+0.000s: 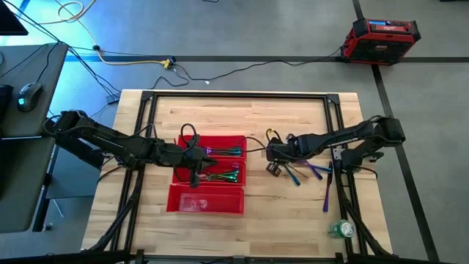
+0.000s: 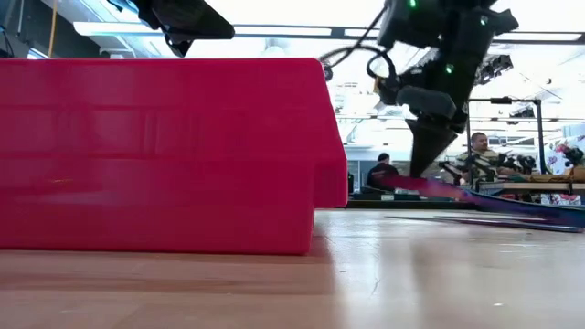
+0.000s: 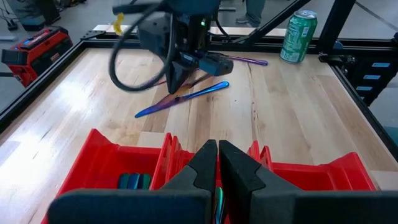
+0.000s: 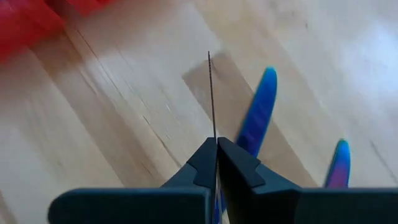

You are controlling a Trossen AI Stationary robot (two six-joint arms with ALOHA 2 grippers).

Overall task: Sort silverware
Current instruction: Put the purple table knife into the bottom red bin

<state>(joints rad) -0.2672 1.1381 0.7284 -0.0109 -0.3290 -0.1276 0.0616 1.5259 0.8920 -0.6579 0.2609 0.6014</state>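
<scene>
Right gripper (image 4: 216, 144) a little above the table right of the red tray (image 1: 179, 199), fingers pinched together on a thin iridescent piece (image 4: 211, 93) seen edge-on, sticking straight out from between the tips. More loose silverware (image 1: 311, 172) just beside it on the wood (blue and purple handles), one purple piece (image 1: 327, 198) lying a little apart, nearer the green can (image 1: 341, 229). Left gripper (image 3: 217, 163) over the tray, fingers fully closed, nothing visible between them. Sorted pieces (image 1: 227, 151) already lying in the tray's far and middle compartments; near compartment contents unclear.
</scene>
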